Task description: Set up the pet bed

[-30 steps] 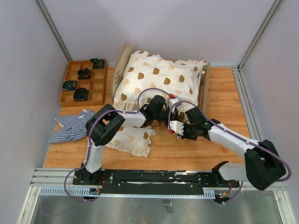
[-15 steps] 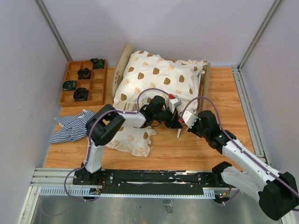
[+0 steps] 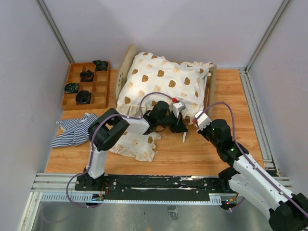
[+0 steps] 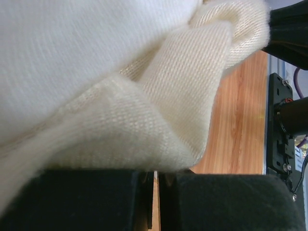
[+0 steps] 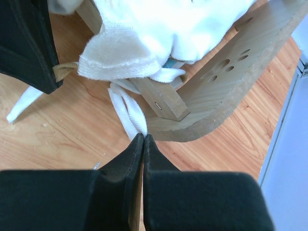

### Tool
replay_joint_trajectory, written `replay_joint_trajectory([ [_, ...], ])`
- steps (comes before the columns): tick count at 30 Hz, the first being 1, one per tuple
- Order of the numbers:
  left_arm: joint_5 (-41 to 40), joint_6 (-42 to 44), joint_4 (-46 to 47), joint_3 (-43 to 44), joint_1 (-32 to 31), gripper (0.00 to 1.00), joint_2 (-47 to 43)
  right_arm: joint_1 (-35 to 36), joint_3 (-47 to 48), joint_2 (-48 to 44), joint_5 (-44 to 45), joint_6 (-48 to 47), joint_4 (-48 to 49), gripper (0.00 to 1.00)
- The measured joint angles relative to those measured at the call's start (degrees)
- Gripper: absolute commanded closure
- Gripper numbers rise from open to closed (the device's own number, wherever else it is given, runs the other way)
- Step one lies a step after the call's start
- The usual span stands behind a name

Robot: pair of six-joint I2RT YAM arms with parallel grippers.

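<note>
The plywood pet bed (image 3: 210, 91) stands at the back middle, almost covered by the cream bear-print quilt (image 3: 161, 82). Its end board with the paw-print cutout shows in the right wrist view (image 5: 226, 67). My left gripper (image 3: 179, 126) is at the bed's near edge, shut on a white strap (image 4: 159, 144). My right gripper (image 3: 195, 122) sits just to its right. Its jaws (image 5: 143, 138) are shut on a white strap (image 5: 126, 111) that runs out from under the quilt beside the bed's leg. A crumpled blue-and-white striped cloth (image 3: 74, 130) lies on the table at the left.
A brown compartment tray (image 3: 98, 91) with dark items stands at the back left. A small bear-print pillow (image 3: 137, 144) lies in front of the left arm. A loose white strap end (image 3: 184, 137) lies on the wooden table (image 3: 231, 101). Grey walls enclose the sides.
My right arm has lifted its gripper and moved it a little to the right. The left gripper has barely moved.
</note>
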Motion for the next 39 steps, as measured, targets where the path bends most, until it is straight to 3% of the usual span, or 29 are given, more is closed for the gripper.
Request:
replay_joint_trajectory([
  [18, -9.2, -6.7, 3.0, -8.5, -5.3, 0.96, -0.4, 0.0, -2.5, -7.9, -0.7, 5.3, 1.7, 1.0],
  [23, -11.1, -7.7, 3.7, -8.8, -6.0, 0.72, -0.4, 0.0, -3.6, -4.4, -1.2, 6.5, 4.9, 1.0],
  [26, -12.4, -8.6, 5.0, -10.7, -6.5, 0.66, -2.0, -0.2, -3.6, 0.3, -1.6, 5.9, 6.1, 1.0],
  [31, -17.4, -8.9, 6.7, -14.4, -6.8, 0.63, -6.2, -2.1, -2.2, 5.9, -3.9, 3.5, 6.0, 1.0],
  [39, -26.2, -7.0, 14.3, -14.2, -6.9, 0.62, -7.4, -6.5, -1.3, 4.6, -10.6, 2.1, 7.1, 1.0],
])
